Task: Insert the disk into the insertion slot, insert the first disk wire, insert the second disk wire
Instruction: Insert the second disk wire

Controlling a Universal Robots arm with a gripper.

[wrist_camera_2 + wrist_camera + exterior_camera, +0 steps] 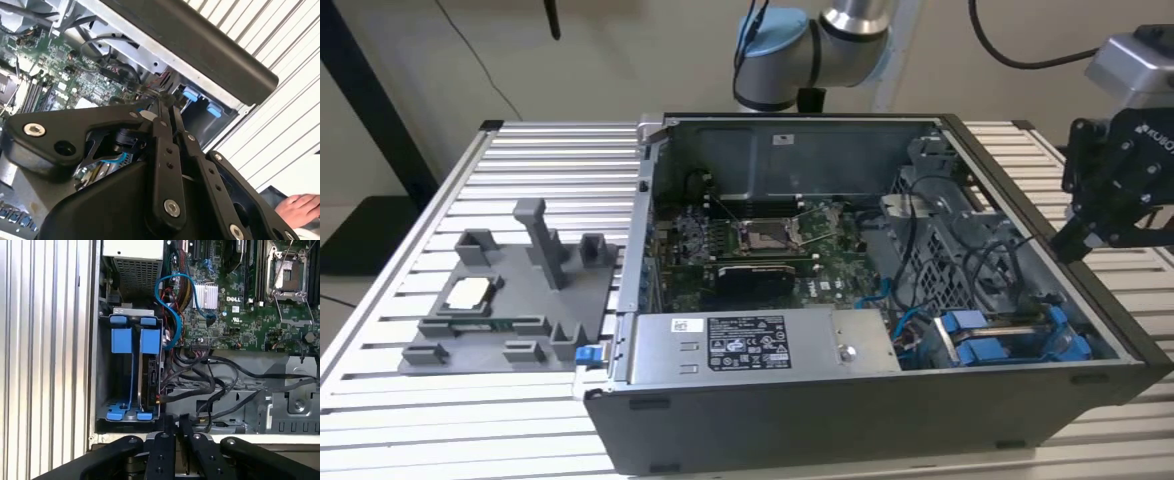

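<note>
Inside dark metal bay (103,390), blue-framed disk (150,371)

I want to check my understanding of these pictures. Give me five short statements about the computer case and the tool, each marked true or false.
1. The dark grey computer case lies open on the slatted metal table. True.
2. The black tool touches the green motherboard. False: it hangs above the case near a side wall, apart from the board.
3. In a corner of the case stand bright blue plastic frames. True.
4. The grey plastic fixture tray is at the exterior view's right of the case. False: it is at the left.
5. A person's hand shows in the second wrist view. True.
</note>
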